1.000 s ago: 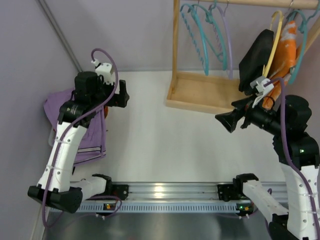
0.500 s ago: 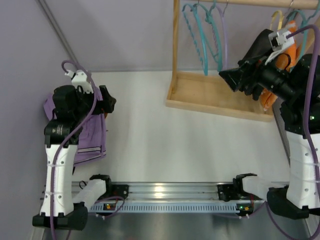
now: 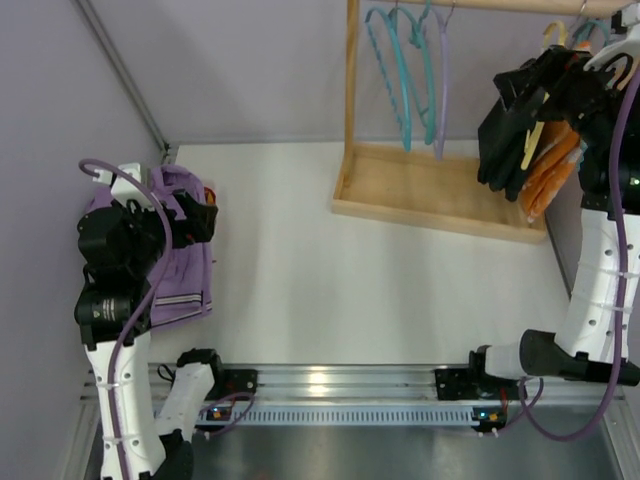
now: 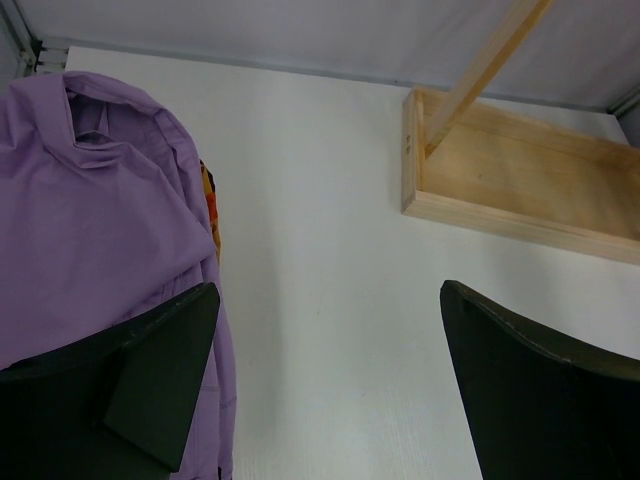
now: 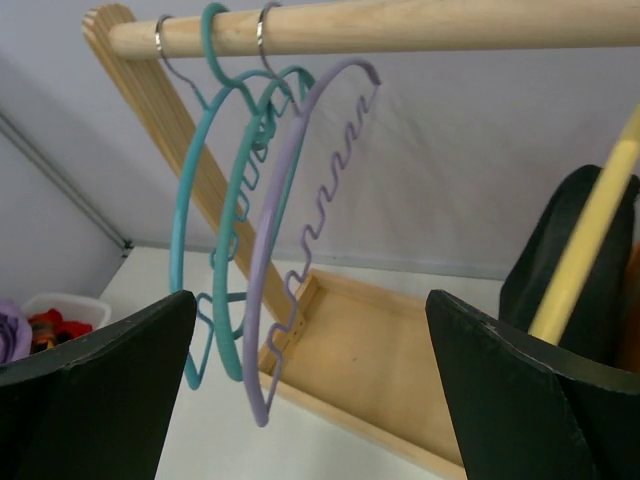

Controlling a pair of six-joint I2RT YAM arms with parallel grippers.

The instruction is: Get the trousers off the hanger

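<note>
The black trousers [image 3: 503, 140] hang folded over the yellow hanger [image 3: 534, 135] at the right end of the wooden rail. In the right wrist view the trousers [image 5: 540, 262] and the hanger's yellow arm [image 5: 592, 232] show at the right edge. My right gripper [image 3: 525, 85] is raised to the rail's height, just left of the trousers' top. It is open and empty [image 5: 310, 390]. My left gripper [image 3: 200, 215] is open and empty [image 4: 330, 380] over the table beside the purple shirt.
Two teal hangers [image 3: 400, 80] and a lilac hanger [image 3: 440, 85] hang on the rail [image 5: 400, 25]. An orange-and-white garment [image 3: 555, 165] hangs behind the trousers. The rack's wooden base tray [image 3: 430, 190] lies below. A purple shirt [image 3: 180, 270] lies at the table's left.
My right arm has lifted and swung up to the rail beside the trousers. My left arm has drawn back to the left, over the purple shirt.
</note>
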